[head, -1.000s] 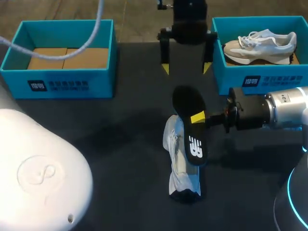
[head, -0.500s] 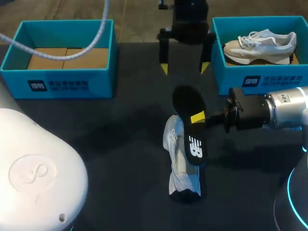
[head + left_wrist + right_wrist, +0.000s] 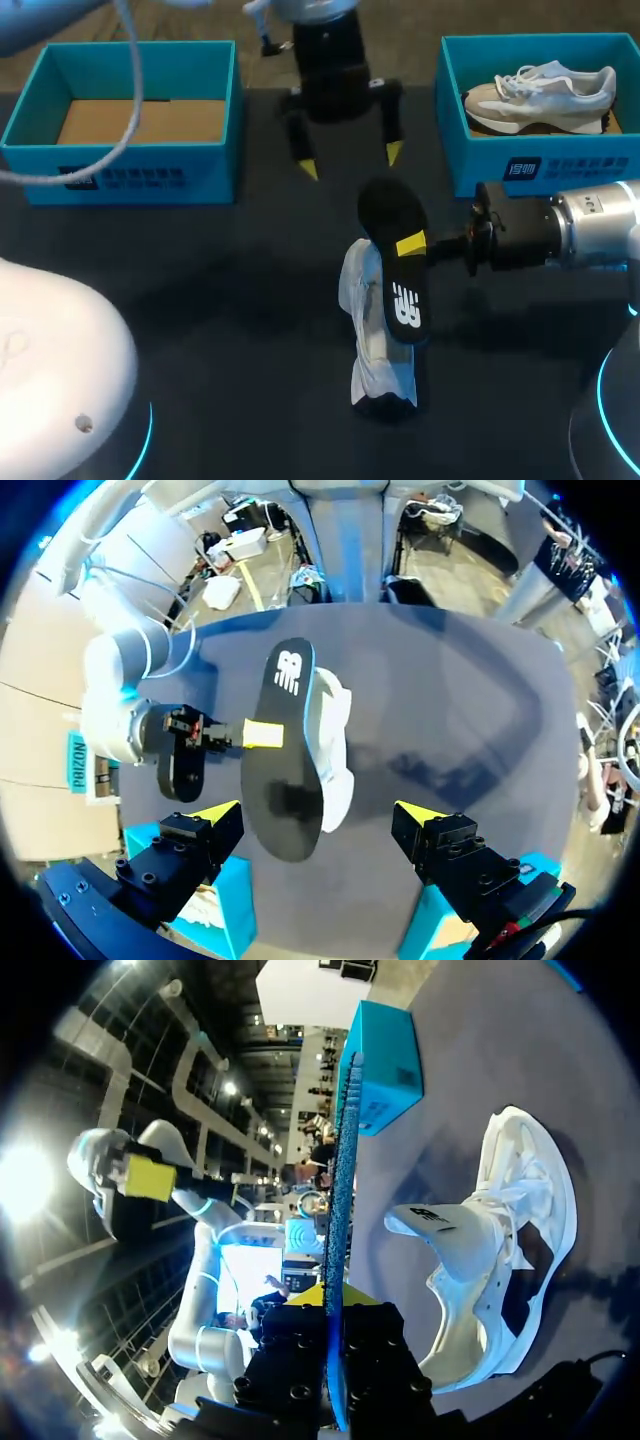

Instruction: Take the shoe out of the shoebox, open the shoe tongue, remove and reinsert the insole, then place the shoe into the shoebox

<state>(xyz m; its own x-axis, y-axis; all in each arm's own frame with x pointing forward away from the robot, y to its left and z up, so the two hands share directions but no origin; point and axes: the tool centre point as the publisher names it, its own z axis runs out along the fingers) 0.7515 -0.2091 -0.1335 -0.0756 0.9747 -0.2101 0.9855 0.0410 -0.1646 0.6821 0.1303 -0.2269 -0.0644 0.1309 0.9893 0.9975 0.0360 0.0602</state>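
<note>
Our right tool (image 3: 418, 246) is clamped on the black insole (image 3: 398, 285) at mid-length, holding it over the white shoe (image 3: 368, 350) on the worktop (image 3: 220, 300), their long axes roughly parallel. Our left tool (image 3: 350, 161), fingers apart, hangs beyond the insole's far end.

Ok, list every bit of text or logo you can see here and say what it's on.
Insole: a white logo mark, no words.
Left box: dark label with white print, too small to read.
Right box: same kind of label, too small to read.
Shoe tongue: small dark tag, blurred.
Nothing else legible except "POIZON" on a teal box beyond the worktop.
</note>
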